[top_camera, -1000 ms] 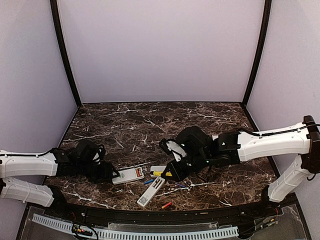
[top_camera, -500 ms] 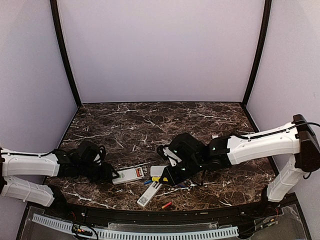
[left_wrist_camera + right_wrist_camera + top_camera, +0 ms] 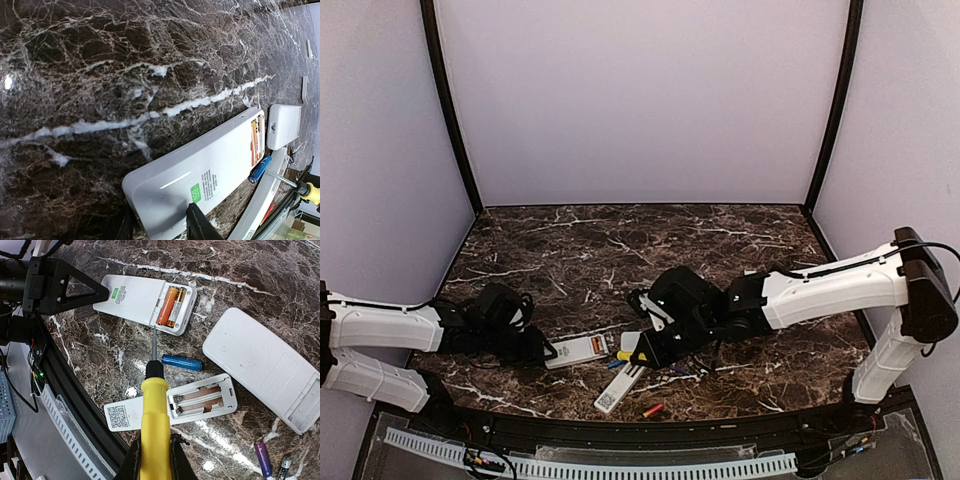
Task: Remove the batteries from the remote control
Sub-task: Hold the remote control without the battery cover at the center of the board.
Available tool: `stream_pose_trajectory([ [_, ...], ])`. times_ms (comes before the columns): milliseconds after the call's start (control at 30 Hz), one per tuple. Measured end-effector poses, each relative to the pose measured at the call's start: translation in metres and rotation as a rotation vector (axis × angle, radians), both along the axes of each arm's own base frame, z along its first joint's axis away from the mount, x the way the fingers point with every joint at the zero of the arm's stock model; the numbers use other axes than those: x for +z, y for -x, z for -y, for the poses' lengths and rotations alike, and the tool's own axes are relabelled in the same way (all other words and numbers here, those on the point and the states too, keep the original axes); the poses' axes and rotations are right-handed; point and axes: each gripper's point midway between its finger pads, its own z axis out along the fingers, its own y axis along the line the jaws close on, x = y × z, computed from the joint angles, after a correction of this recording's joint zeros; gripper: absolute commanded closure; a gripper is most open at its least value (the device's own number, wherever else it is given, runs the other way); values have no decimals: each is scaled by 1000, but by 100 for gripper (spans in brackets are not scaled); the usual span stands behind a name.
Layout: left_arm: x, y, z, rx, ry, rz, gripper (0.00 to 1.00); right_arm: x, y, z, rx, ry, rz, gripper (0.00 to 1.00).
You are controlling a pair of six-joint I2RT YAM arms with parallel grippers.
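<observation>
Right gripper (image 3: 155, 460), clamped on the screwdriver (image 3: 154, 405), has advanced leftward in the top view; its tip is still short of the orange batteries (image 3: 170, 307) in the remote (image 3: 135, 297), which the left gripper (image 3: 161, 222) pinches by its end.

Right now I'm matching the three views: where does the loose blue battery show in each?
Top external: blue battery low centre, just right of the remote.
Left wrist: lower right, beside the remote.
Right wrist: centre, right of the screwdriver.
Shared landmark: that remote, orange batteries inside.
</observation>
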Motion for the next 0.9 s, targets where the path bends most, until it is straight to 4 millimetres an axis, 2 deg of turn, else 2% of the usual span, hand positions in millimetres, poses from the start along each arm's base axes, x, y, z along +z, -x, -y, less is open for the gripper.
stream_pose_trajectory([
  [333, -2, -2, 1, -1, -3, 5, 70, -6, -2, -2, -7, 14, -3, 100],
  [900, -1, -6, 1, -7, -13, 13, 72, -6, -11, -7, -33, 56, 18, 100],
])
